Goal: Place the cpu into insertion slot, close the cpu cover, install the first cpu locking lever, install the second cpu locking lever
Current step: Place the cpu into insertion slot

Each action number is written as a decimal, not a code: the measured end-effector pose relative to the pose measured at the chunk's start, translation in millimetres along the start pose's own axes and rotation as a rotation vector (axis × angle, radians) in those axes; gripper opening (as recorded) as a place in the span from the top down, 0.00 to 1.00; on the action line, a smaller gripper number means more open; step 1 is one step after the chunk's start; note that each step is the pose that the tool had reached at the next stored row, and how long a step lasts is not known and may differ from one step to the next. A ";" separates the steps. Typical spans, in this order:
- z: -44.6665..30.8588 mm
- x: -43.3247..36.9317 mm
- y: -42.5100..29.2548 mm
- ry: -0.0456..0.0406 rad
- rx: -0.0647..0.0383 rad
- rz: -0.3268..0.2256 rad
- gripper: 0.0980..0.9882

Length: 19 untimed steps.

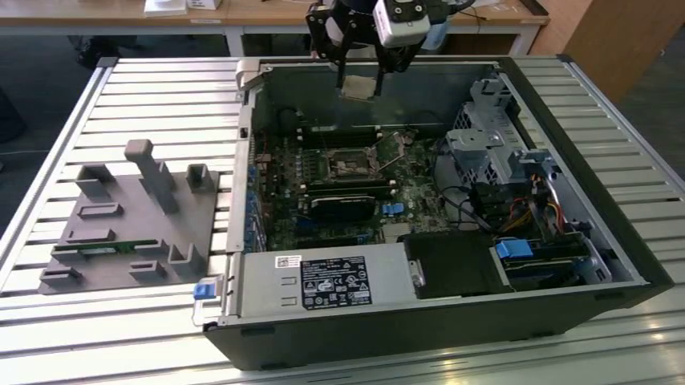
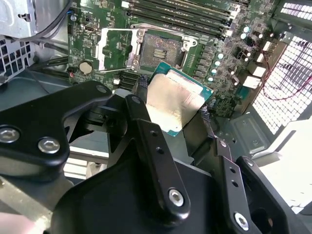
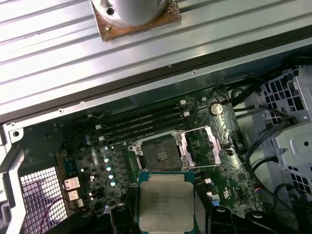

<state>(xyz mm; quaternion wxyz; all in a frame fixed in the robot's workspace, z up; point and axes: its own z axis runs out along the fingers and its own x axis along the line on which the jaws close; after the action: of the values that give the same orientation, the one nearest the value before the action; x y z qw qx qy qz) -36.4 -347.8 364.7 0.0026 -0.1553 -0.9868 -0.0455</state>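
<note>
My gripper [image 1: 361,79] hangs above the far side of the open computer case, shut on the cpu [image 1: 358,87]. In both wrist views the cpu [image 2: 176,101] [image 3: 165,202] is a flat square chip with a silvery top, pinched at two opposite edges by the black fingers [image 2: 141,87] [image 3: 120,214]. It is in the air, well above the board. Below it the insertion slot [image 2: 159,50] [image 3: 158,153] [image 1: 348,165] lies bare, a black square socket on the green board. The cpu cover [image 2: 115,48] [image 3: 203,146] is swung open beside the slot.
The case [image 1: 599,241] holds a power supply [image 1: 321,282] at the front, drive cages and cables [image 1: 503,152] on the exterior view's right, and memory slots [image 3: 146,122] beside the socket. A grey fixture block [image 1: 128,224] sits on the slatted table [image 1: 160,88] at the exterior view's left.
</note>
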 end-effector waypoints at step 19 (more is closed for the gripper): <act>0.2 0.0 0.0 -0.0073 -0.002 0.082 0.50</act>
<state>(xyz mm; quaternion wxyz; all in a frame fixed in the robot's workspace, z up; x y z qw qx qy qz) -36.4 -347.9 364.6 0.0007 -0.1957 -0.9796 -0.0456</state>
